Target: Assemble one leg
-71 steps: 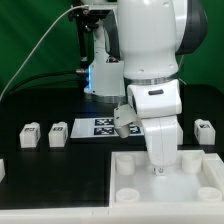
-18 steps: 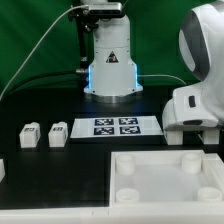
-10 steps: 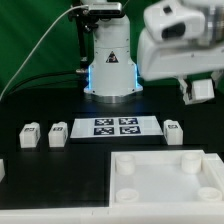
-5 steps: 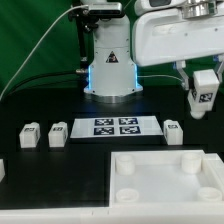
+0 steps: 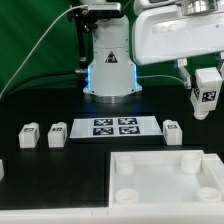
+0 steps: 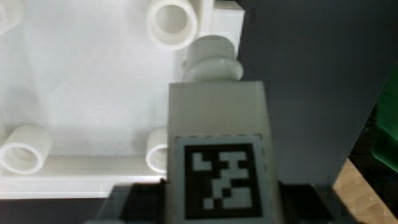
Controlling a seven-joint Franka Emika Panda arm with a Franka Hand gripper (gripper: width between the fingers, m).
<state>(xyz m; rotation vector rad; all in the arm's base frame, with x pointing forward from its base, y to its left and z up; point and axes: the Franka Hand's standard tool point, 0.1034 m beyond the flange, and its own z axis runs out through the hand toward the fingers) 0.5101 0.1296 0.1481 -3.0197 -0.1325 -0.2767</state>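
the hand [image 5: 206,94] hangs in open air high at the exterior view's right, well above the dark counter [image 5: 30,100], its two fingers pinching the leg [image 5: 208,80] by the sides. the leg is upright and touches nothing else, and its black-and-white square tag faces the camera. below it the counter is bare out to the picture's right edge, with one spare leg [image 5: 174,131] standing just inside that gap. at the left a second spare leg [image 5: 30,134] and a third spare leg [image 5: 58,133] stand side by side, the latter near the marker board [image 5: 118,126], which shows four square tags. the large white tray part [image 5: 165,185] lies along the near edge. in the wrist view it spreads behind the leg's tag [image 6: 222,182], and its round sockets [image 6: 173,20] show only their own white hollows.
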